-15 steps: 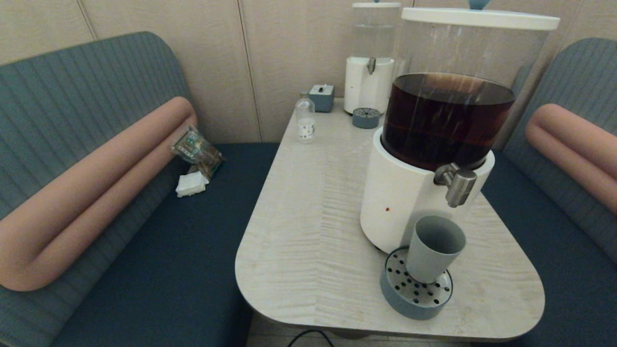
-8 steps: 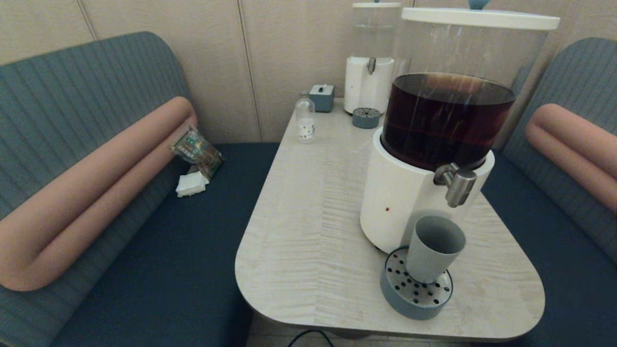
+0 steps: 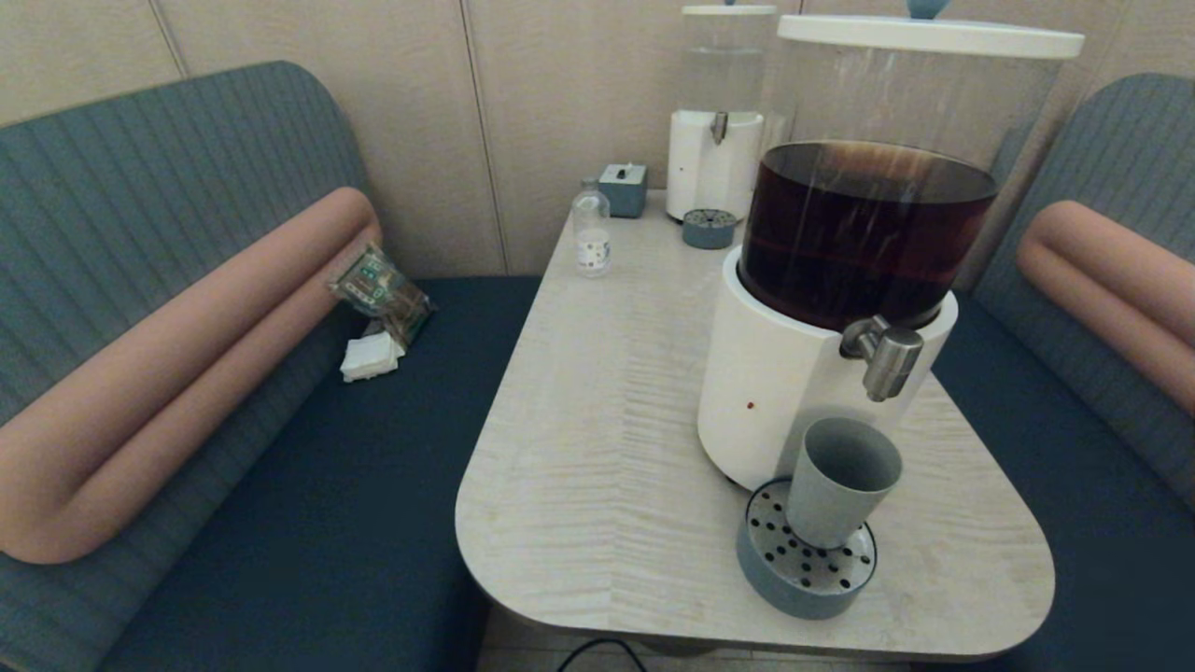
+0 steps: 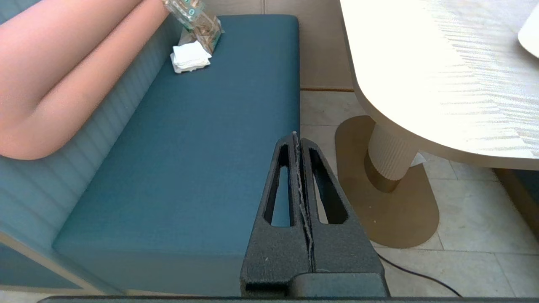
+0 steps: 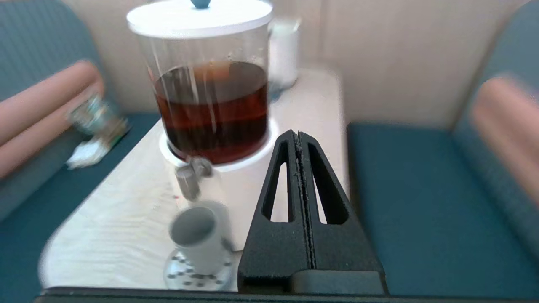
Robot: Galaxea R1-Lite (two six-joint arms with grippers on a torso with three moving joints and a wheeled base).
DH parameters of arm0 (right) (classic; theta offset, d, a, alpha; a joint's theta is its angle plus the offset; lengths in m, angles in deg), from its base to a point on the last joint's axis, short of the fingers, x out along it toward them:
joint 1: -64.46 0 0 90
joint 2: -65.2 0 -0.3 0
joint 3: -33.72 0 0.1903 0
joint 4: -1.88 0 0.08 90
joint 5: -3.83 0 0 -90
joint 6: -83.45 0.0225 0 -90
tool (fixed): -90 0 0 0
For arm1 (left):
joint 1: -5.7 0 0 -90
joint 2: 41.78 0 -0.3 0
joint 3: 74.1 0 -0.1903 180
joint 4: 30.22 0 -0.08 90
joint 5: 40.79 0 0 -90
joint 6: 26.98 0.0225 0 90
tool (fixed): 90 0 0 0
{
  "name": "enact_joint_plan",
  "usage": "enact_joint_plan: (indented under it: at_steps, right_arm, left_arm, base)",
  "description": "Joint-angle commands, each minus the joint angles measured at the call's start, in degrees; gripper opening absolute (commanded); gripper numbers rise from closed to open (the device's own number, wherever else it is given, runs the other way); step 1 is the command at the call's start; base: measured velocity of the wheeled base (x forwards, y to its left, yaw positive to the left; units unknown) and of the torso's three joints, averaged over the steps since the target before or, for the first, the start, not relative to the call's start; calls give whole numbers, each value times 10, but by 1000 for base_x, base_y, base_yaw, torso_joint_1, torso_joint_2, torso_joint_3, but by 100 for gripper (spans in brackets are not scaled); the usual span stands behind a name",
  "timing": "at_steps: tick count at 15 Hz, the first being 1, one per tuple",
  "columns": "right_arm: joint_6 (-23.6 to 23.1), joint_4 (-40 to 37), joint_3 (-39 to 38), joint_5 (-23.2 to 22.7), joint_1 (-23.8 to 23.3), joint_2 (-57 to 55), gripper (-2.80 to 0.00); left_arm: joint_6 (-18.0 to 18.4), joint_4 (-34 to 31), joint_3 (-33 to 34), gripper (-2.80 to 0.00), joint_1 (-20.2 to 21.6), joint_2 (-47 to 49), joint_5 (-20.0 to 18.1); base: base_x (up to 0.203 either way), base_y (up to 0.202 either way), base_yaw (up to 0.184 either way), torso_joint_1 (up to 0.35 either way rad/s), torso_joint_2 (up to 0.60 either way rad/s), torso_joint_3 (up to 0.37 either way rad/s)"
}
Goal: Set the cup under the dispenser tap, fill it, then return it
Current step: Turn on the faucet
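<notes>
The grey-blue cup point(image 3: 837, 480) stands upright on the round perforated drip tray point(image 3: 805, 564), directly below the brushed-steel dispenser tap point(image 3: 887, 357) of the big white-based dispenser point(image 3: 794, 373) holding dark brown liquid. Seen from the right wrist, the cup point(image 5: 198, 235) sits under the tap point(image 5: 190, 179), and my right gripper point(image 5: 298, 134) is shut and empty, off to the cup's right and nearer to me. My left gripper point(image 4: 296, 136) is shut with nothing in it, low beside the table, over the blue bench edge. Neither gripper shows in the head view.
A small clear bottle point(image 3: 591, 231), a grey box point(image 3: 623, 189), a smaller clear-liquid dispenser point(image 3: 717, 121) and its small drip tray point(image 3: 709, 228) stand at the table's far end. Snack packets and napkins point(image 3: 378, 308) lie on the left bench. The table's pedestal point(image 4: 389, 155) is near the left gripper.
</notes>
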Motion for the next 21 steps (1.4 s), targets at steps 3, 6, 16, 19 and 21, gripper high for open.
enact_joint_plan:
  at_steps: [3,6,16,19,21]
  right_arm:
    - [65,-128,170,-1,58,-267,-280]
    - [143,-202,210,-21,122,-356,-280]
    - [176,-198,189,-289,18,-398,-280]
    - [118,-175,147,-289,19,-393,-280]
    - [58,-154,124,-286,20,-395,-280]
  left_arm:
    - [0,0,1,-280,0,1,0]
    - [-1,0,0,-280,0,1,0]
    - [-1,0,1,-280,0,1,0]
    - [0,0,1,-280,0,1,0]
    - [-1,0,1,-280,0,1,0]
  base:
    - [0,0,0,0,0,0]
    - [0,0,0,0,0,0]
    - [0,0,0,0,0,0]
    - [0,0,0,0,0,0]
    - [0,0,0,0,0,0]
